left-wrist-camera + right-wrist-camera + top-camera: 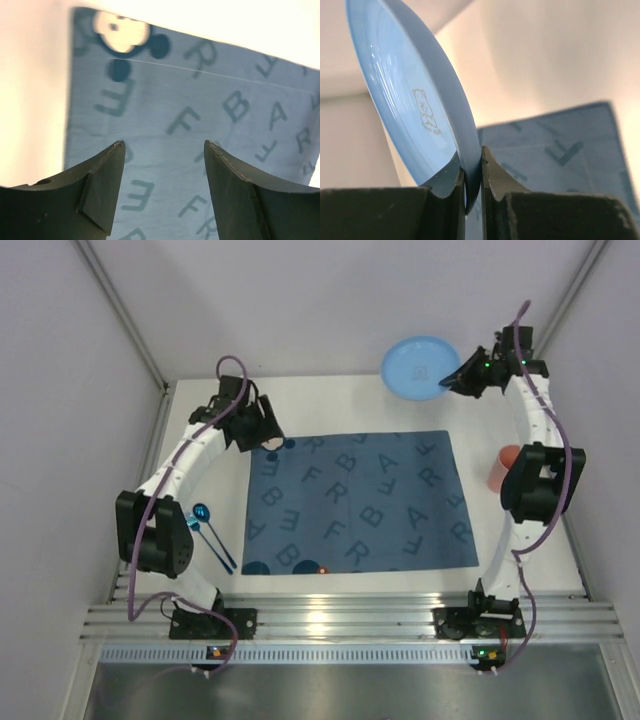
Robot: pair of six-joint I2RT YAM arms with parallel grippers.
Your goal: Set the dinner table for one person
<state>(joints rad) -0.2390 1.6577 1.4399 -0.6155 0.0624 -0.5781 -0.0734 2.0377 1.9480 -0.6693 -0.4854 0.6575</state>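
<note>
White table (330,405) fills centre, rail along bottom, mat (355,500) on it; right gripper (472,155) clamps plate (418,367) rim, upper right, plate tilted; left gripper (164,145) spread, empty, over mat's upper-left corner; step: placing plate; next: carry to mat centre, level, lower

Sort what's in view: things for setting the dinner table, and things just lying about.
For the job:
large white dinner table
blue letter-printed cloth placemat
round light-blue plate
orange-pink cup
shiny blue cutlery

Just there:
silver slotted aluminium rail
purple cables on the arms
</note>
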